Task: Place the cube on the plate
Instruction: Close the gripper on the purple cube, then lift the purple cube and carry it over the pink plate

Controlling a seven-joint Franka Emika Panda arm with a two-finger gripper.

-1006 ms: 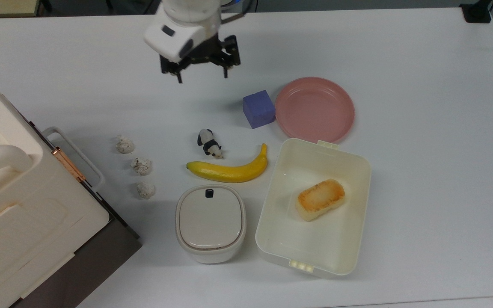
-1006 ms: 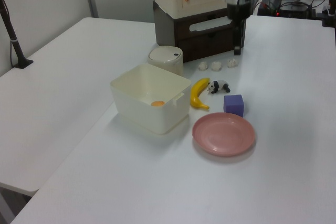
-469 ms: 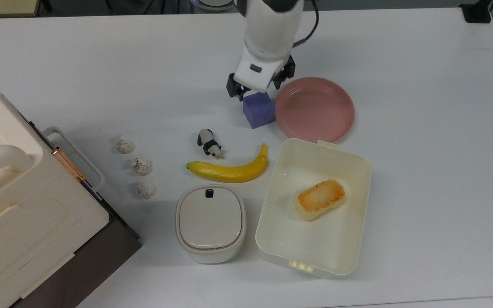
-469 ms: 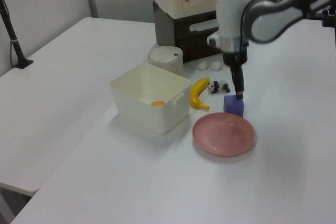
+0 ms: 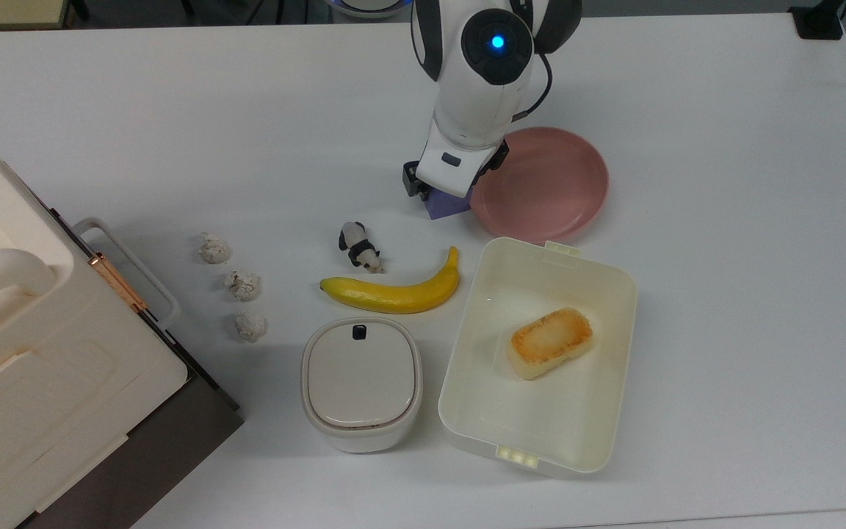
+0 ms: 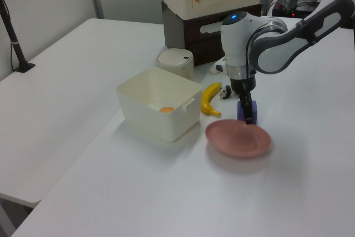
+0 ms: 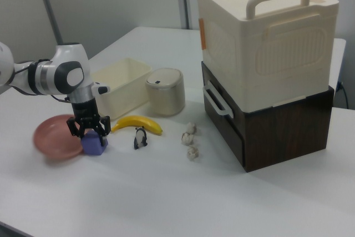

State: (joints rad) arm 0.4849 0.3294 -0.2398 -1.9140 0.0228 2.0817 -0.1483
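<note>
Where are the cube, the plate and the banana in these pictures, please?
cube [image 7: 93,145]: right view, its front face under the gripper.
plate [image 5: 551,187]: top view, its bare middle.
banana [image 5: 393,294]: top view, mid-body.

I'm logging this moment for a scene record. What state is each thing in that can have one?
cube: on the table beside the plate, gripper fingers down around it.
plate: bare, tipped up at the cube side.
gripper: lowered over the cube; grip not clear.
cream container: open, toasted bread inside.
small lidded pot: lid on.
banana: lying flat, unpeeled.
toy panda: lying on the table.
</note>
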